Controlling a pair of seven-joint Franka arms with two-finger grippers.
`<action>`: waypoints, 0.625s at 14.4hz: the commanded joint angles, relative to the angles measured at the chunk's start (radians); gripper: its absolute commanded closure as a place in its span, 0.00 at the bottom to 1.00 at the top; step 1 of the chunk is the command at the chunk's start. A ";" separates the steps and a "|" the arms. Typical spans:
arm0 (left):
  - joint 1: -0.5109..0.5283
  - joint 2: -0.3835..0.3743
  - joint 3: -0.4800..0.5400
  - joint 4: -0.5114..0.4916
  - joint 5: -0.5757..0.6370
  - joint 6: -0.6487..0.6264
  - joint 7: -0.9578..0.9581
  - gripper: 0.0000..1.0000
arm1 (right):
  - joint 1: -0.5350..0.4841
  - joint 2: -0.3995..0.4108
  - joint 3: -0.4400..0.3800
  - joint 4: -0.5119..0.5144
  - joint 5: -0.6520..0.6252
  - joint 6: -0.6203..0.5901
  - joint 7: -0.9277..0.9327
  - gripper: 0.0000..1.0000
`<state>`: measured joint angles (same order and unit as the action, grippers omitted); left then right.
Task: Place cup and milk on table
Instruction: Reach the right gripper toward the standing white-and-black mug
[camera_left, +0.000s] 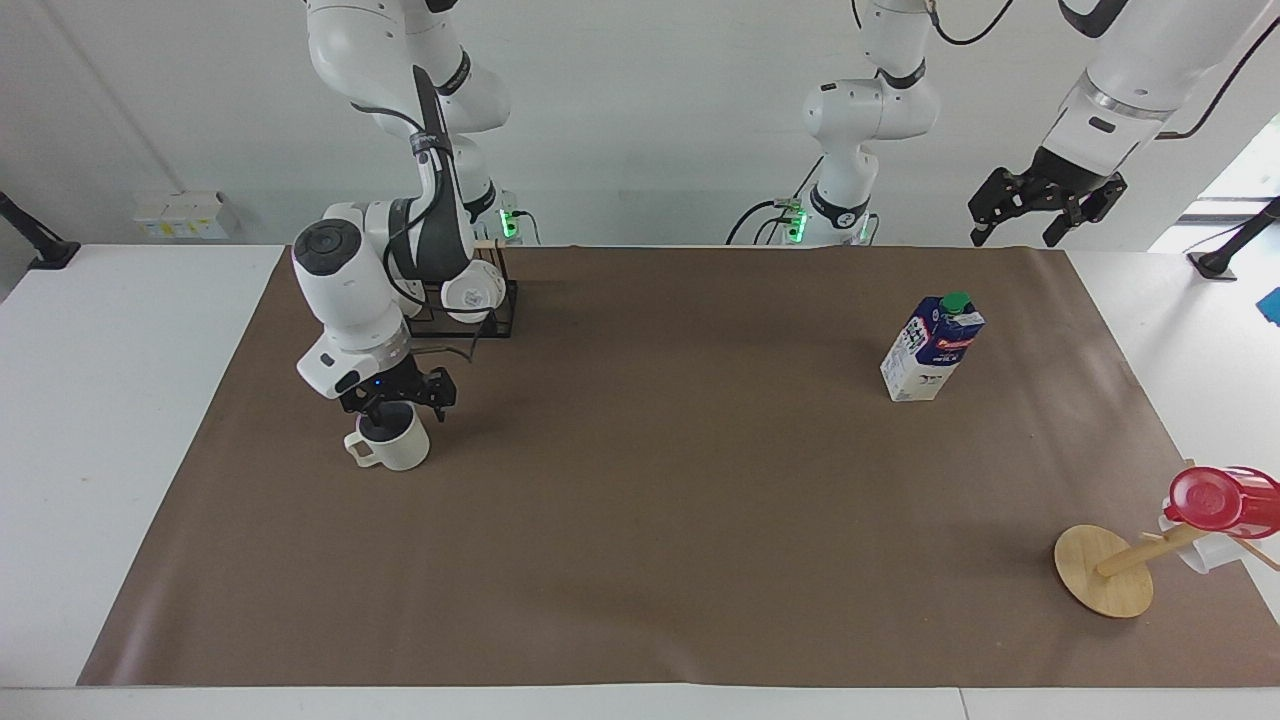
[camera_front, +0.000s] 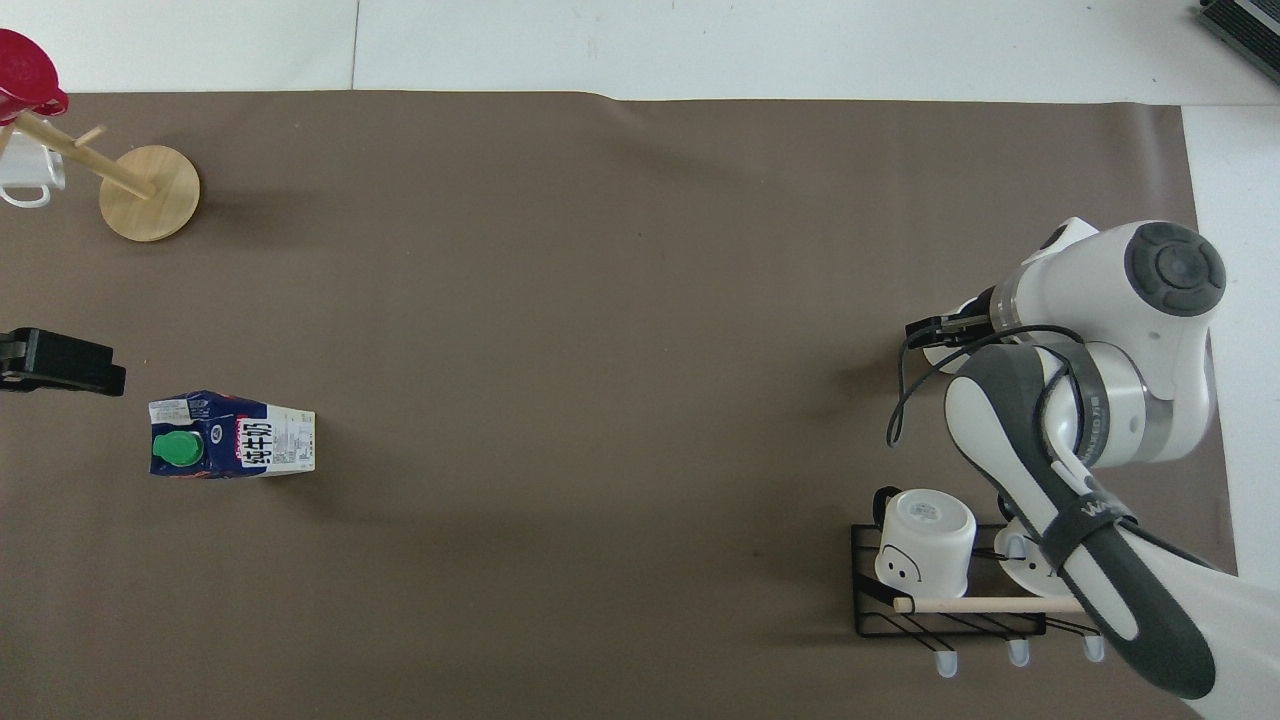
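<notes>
The cream ribbed cup (camera_left: 396, 451) stands on the brown sheet of the table (camera_left: 650, 520) at the right arm's end, its squared handle pointing out to the side. My right gripper (camera_left: 400, 404) is down at the cup's mouth with its fingers spread and covers the rim. I cannot tell if it touches the cup. In the overhead view the right gripper (camera_front: 935, 330) and arm hide nearly all of the cup (camera_front: 934, 357). The milk carton (camera_left: 932, 347) stands upright toward the left arm's end and also shows in the overhead view (camera_front: 232, 436). My left gripper (camera_left: 1045, 215) waits open and raised.
A black wire rack (camera_left: 495, 318) with two white mugs stands near the right arm's base, nearer to the robots than the cup; it also shows in the overhead view (camera_front: 950, 620). A wooden mug tree (camera_left: 1105, 572) with a red cup (camera_left: 1215, 499) stands toward the left arm's end.
</notes>
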<state>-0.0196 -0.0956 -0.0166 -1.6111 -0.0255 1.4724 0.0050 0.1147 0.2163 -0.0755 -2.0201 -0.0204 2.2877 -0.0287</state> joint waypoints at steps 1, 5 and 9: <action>0.007 -0.003 -0.003 0.011 -0.001 -0.014 -0.008 0.00 | -0.001 0.014 -0.001 -0.020 0.005 0.048 -0.023 0.00; 0.007 -0.003 -0.003 0.011 -0.001 -0.014 -0.008 0.00 | -0.001 0.017 -0.001 -0.025 0.005 0.059 -0.023 0.00; 0.007 -0.003 -0.003 0.011 -0.001 -0.014 -0.008 0.00 | 0.011 0.023 -0.001 -0.015 0.004 0.059 -0.025 0.57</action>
<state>-0.0196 -0.0956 -0.0166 -1.6111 -0.0255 1.4724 0.0049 0.1160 0.2399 -0.0751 -2.0301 -0.0205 2.3259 -0.0298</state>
